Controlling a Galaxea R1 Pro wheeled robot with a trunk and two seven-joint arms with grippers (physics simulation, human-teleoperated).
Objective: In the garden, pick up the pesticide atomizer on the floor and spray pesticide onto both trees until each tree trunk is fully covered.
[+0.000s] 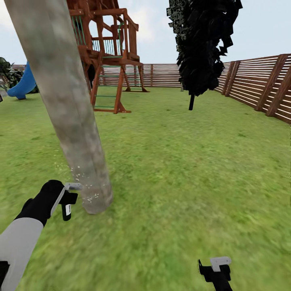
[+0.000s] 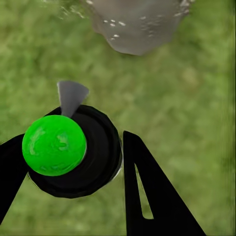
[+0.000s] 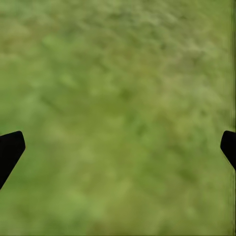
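Observation:
A thick mottled grey-tan tree trunk (image 1: 68, 105) rises from the lawn at the left of the head view. Its base (image 2: 137, 24) carries white spray specks. My left gripper (image 1: 60, 199) is shut on the pesticide atomizer (image 1: 68, 206), just left of the trunk's foot. In the left wrist view the atomizer (image 2: 59, 145) is a black round body with a bright green cap. Its grey nozzle points at the trunk, and my black fingers (image 2: 147, 196) stand on either side. My right gripper (image 1: 216, 270) hangs open over bare grass at the lower right, its fingertips (image 3: 11, 147) far apart.
A brown wooden play tower (image 1: 109, 48) with a blue slide (image 1: 22, 85) stands behind the trunk. A dark cypress-like tree (image 1: 202, 44) stands mid-lawn to the right. A horizontal-slat fence (image 1: 258, 85) bounds the back and right. Open grass (image 1: 182, 161) lies ahead.

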